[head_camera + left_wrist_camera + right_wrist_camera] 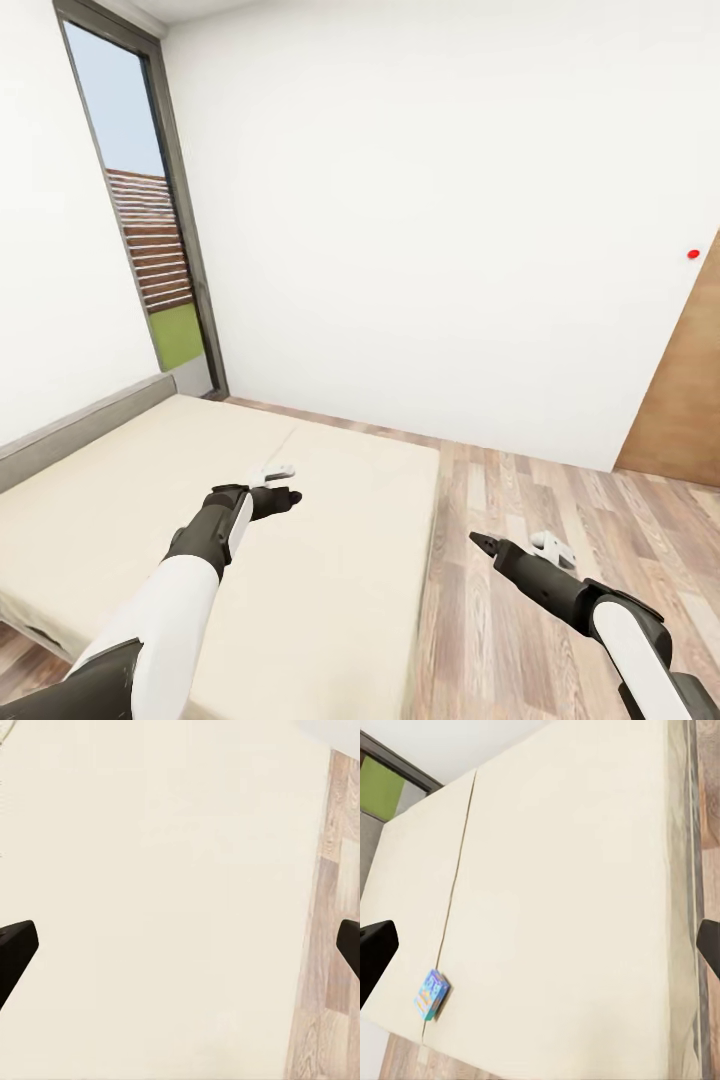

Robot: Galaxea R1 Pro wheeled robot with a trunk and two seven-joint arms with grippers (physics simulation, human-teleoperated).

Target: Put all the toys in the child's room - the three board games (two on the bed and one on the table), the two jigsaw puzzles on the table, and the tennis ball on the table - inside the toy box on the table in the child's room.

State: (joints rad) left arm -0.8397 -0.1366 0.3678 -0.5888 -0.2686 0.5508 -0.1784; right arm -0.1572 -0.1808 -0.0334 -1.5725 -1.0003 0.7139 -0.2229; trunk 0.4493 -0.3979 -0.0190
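The bed (350, 520), with a beige cover and a dark grey headboard, spreads across the lower left of the head view. My left gripper (283, 484) hovers over its middle, and the left wrist view shows the jaws of this gripper (180, 945) wide apart over bare mattress (165, 870). My right gripper (515, 543) hangs over the wood floor beside the bed. Its wrist view looks down on the bed (570, 892), the gripper (540, 945) open and empty. One board game, a small blue box (432, 994), lies near a mattress edge. The table and toy box are out of view.
A tall window (150, 220) stands in the far corner beyond the bed. A white wall runs behind it, and a brown wooden door (690, 400) is at the right. Wood floor (520, 620) lies to the right of the bed.
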